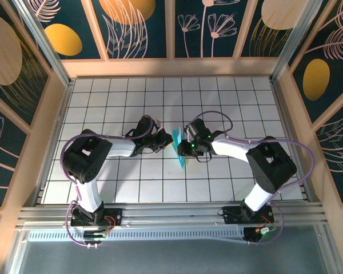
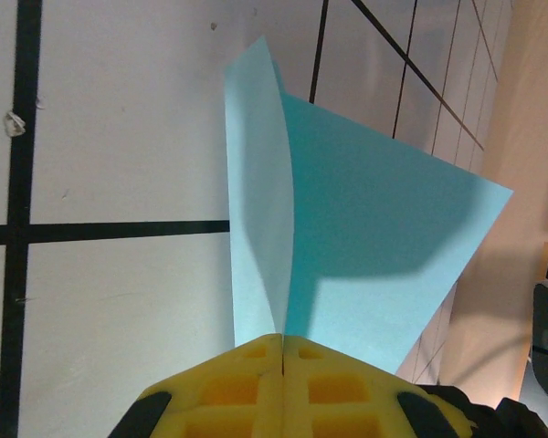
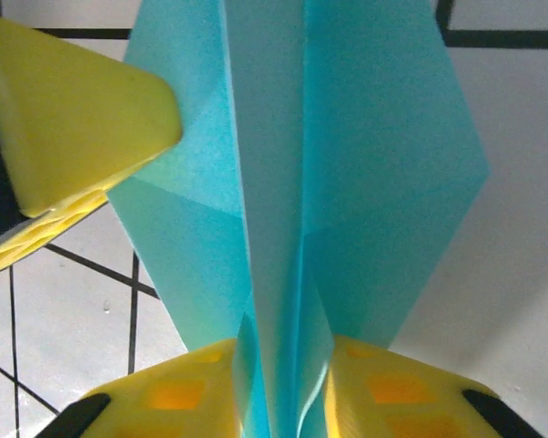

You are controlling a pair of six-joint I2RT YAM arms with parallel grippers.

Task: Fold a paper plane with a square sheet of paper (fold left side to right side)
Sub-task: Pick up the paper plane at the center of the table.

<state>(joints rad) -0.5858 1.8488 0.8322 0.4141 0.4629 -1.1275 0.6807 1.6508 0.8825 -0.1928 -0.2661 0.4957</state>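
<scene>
Paper plane [image 1: 180, 149] is at the table top in the middle, its crease between your right pads, where your two arms meet nose to nose. Your left gripper [image 2: 281, 345] is shut beside the outer edge of one wing, its yellow pads pressed together with the cyan paper just beyond the seam and one flap curling away from the other. Your right gripper [image 3: 285, 358] flanks the centre crease, with the folded layers filling the narrow gap between its pads; you cannot tell whether it is really squeezing or only touching. The step looks like setting that centre crease, so bring the right pads square onto the spine and low on it, with the layers stacked evenly. Watch the left finger [image 3: 73, 119] sitting just beside the wing's edge in the right wrist view; a nudge there would likely buckle the thin flap. Both wings flare free on either side, so move along the crease, not across it. Open tiles lie all around, and the wooden walls [image 1: 171, 67] stand well apart.
</scene>
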